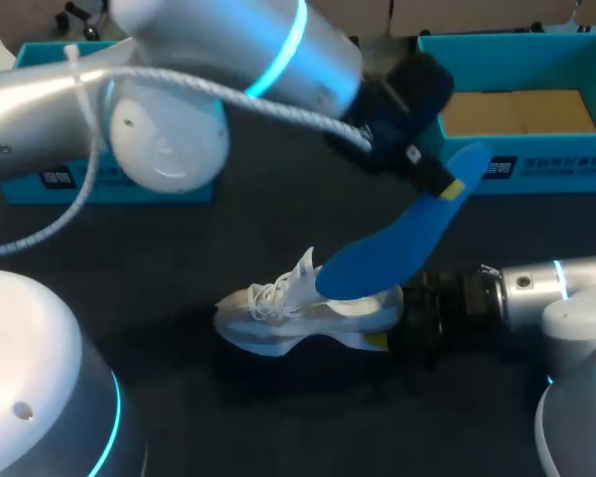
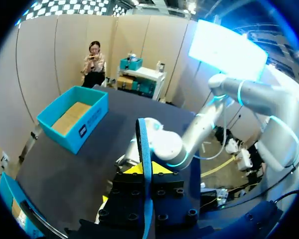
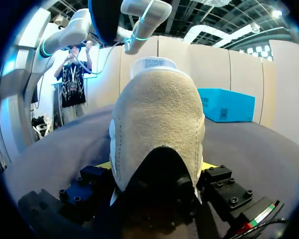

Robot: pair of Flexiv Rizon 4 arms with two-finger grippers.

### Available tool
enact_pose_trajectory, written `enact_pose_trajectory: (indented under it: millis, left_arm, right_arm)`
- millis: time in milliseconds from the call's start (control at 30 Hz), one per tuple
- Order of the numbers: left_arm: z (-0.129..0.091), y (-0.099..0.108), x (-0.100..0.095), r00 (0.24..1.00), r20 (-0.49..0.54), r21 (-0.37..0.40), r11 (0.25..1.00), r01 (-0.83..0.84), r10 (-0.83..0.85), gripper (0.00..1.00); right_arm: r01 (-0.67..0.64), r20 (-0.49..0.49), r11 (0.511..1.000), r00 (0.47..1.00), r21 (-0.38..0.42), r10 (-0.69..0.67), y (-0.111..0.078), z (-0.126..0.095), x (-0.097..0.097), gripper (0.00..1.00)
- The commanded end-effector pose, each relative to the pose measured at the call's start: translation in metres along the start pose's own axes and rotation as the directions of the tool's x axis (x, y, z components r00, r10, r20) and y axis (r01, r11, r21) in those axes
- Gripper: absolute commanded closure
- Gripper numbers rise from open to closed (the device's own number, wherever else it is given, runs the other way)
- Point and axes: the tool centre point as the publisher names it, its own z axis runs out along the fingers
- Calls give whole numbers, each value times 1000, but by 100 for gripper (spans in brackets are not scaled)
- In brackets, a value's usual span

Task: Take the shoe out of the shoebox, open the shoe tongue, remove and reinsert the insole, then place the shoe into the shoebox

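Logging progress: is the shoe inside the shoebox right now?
No, the right gripper holds the shoe by its heel over the table, away from the shoebox.

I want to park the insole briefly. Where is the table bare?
Bare: the table in front of the shoe, nearer the robot, and left of its toe. Crowded: the heel side, where the right gripper, insole and left gripper cluster before the shoebox.
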Motion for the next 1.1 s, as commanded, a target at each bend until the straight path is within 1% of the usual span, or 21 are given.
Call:
enact_pose_trajectory:
  millis: [33, 67, 900, 1033, 1100]
  left_arm:
    - [-59, -3, 17, 999, -37, 42, 999, -14, 16, 100]
    - [-65, -8, 19, 999, -46, 44, 999, -8, 10, 100]
    - [-65, -8, 19, 999, -46, 44, 999, -8, 10, 100]
    - [-81, -26, 28, 996, -76, 140, 990, -27, 38, 100]
    - [-87, -33, 32, 994, -101, 173, 985, -27, 46, 100]
  right_arm:
    - [-1, 0, 1000, 1000, 6, 1, 2, 1, 1, 100]
    - [-1, 0, 1000, 1000, 6, 1, 2, 1, 1, 100]
    - [-1, 0, 1000, 1000, 6, 1, 2, 1, 1, 100]
    - [-1, 0, 1000, 1000, 6, 1, 2, 1, 1, 100]
    - [-1, 0, 1000, 1000, 6, 1, 2, 1, 1, 100]
